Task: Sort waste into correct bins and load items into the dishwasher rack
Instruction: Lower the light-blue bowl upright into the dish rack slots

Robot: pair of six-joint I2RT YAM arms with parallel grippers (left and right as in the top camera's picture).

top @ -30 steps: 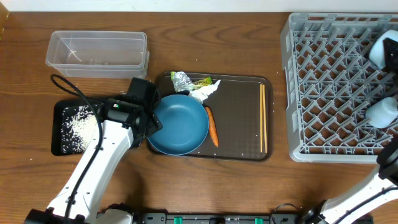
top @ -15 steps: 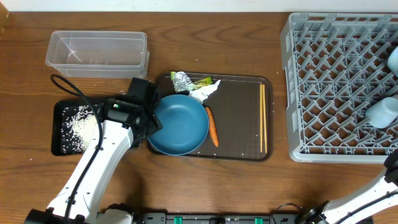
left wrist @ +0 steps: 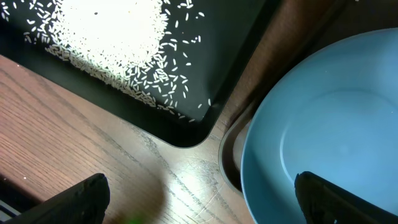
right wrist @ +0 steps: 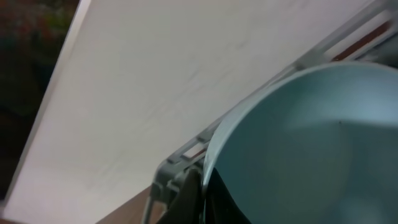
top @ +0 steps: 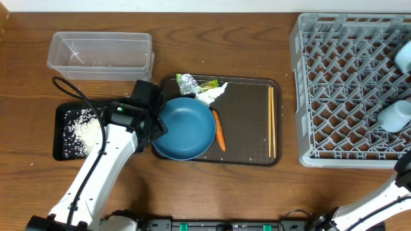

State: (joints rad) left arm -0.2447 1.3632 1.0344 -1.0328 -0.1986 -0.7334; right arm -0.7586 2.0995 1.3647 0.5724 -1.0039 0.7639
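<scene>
My right gripper [right wrist: 196, 186] has just drawn its fingers tight together, and I read that as a pinch on the rim of the pale-blue round vessel [right wrist: 298, 143] above the large grey plastic lattice rack [top: 302, 96], whose 3 o'clock edge shows a pale shape [top: 404, 59] slipped further out of frame. I judge a rack load is under way. My left gripper [left wrist: 200, 198] has not budged, jaws spread wide at 9 o'clock of the large dark-blue round bowl [top: 186, 128] on the brown serving tray [top: 247, 122]. I count one small orange carrot [top: 219, 130], one pair of thin wooden chopsticks [top: 271, 122], one crumpled silver foil [top: 187, 82], one green-yellow wrapper [top: 209, 84], one crumpled white tissue [top: 210, 94], one shallow black rectangular tray [top: 59, 131] holding loose white rice [top: 83, 128], and one clear plastic rectangular tub [top: 149, 51].
</scene>
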